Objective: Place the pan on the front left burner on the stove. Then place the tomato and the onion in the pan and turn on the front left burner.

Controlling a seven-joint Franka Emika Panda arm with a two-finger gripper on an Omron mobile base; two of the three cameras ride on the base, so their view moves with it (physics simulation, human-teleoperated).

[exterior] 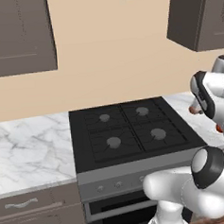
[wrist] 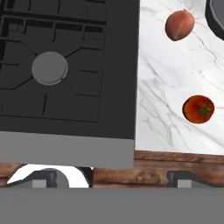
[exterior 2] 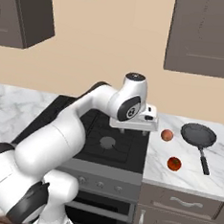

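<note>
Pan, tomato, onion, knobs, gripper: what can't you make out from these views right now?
- Pan: hand view's corner cuts it; handle out of frame.
- Tomato and onion: mostly behind the arm in the left base view.
- Stove knobs: too small to read settings.
- Gripper: fingers too small in the right base view to judge.

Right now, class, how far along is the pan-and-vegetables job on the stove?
Nothing looks done yet. The pan, onion and tomato all sit on the marble counter right of the stove. The front left burner is bare. In hand: the open tool hangs empty over the stove's right edge. Left: every step.
</note>
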